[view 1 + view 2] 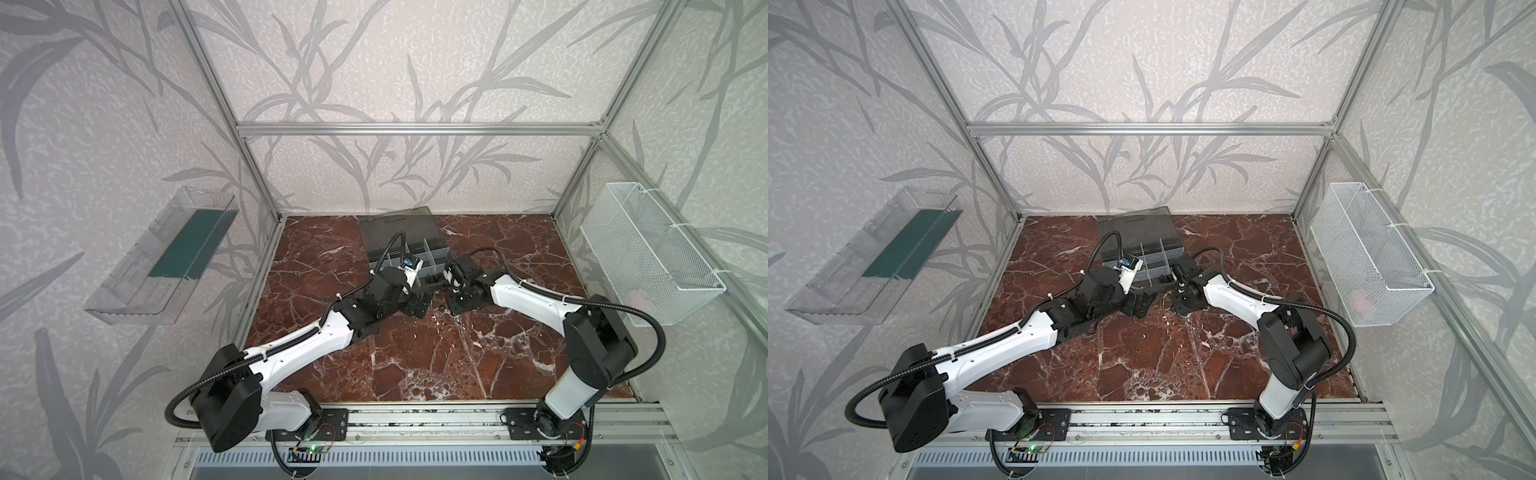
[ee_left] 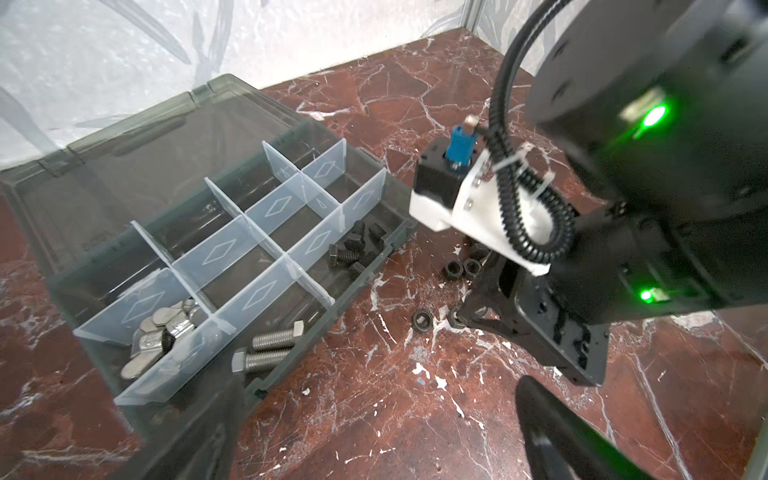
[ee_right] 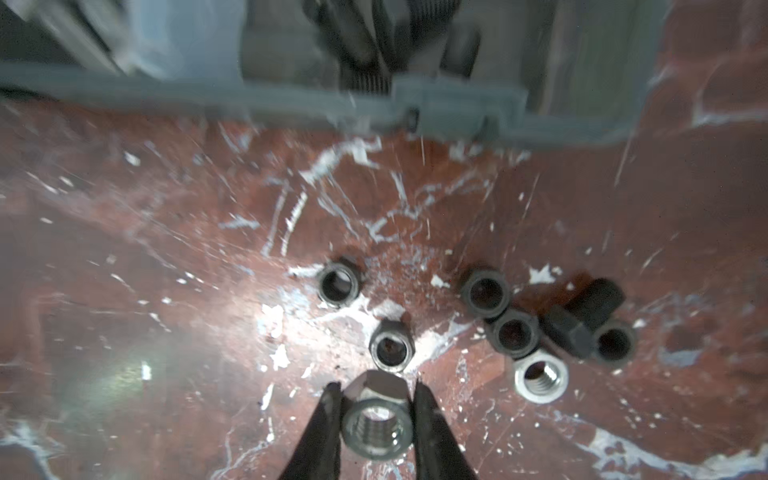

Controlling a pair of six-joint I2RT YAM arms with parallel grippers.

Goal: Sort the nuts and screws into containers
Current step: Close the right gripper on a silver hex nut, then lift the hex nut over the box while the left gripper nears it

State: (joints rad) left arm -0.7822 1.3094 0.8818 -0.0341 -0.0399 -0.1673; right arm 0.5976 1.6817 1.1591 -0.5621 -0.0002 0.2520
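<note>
We see the right arm (image 1: 536, 295) rise from its base at the tabletop's near right corner, fold at a high elbow and reach down toward the middle of the tabletop (image 1: 415, 365). Its wrist is tipped so that the right gripper (image 3: 377, 401) points at the marble just in front of the organizer case (image 2: 183, 432). The jaws are clamped on a silver hex nut (image 3: 377, 426), one finger against each side, with the threaded hole facing the wrist camera. We cannot tell whether the nut rests on the marble.

The left arm (image 1: 299, 345) stretches low from the near left corner diagonally to the centre. The left gripper (image 1: 419, 306) hangs spread wide with nothing in it, just beside the case's near wall and near the right gripper without touching it.

Loose black nuts (image 3: 485, 293) lie on the tabletop close to the held one: two lie apart, and the rest are in a tight cluster with a second silver nut (image 3: 540, 380).

The case stands at the far edge, its smoky lid (image 2: 145, 158) laid back toward the wall. Along its near wall one compartment holds silver bolts (image 2: 270, 349) and the corner one holds black bolts (image 2: 353, 249). Wing nuts (image 2: 166, 332) fill an end compartment of the row behind.

In the left wrist view the right arm's wrist hides some of the loose nuts. A clear wall tray (image 1: 162, 266) and a wire-mesh basket (image 1: 648, 257) hang on the side walls, well apart from all this.
</note>
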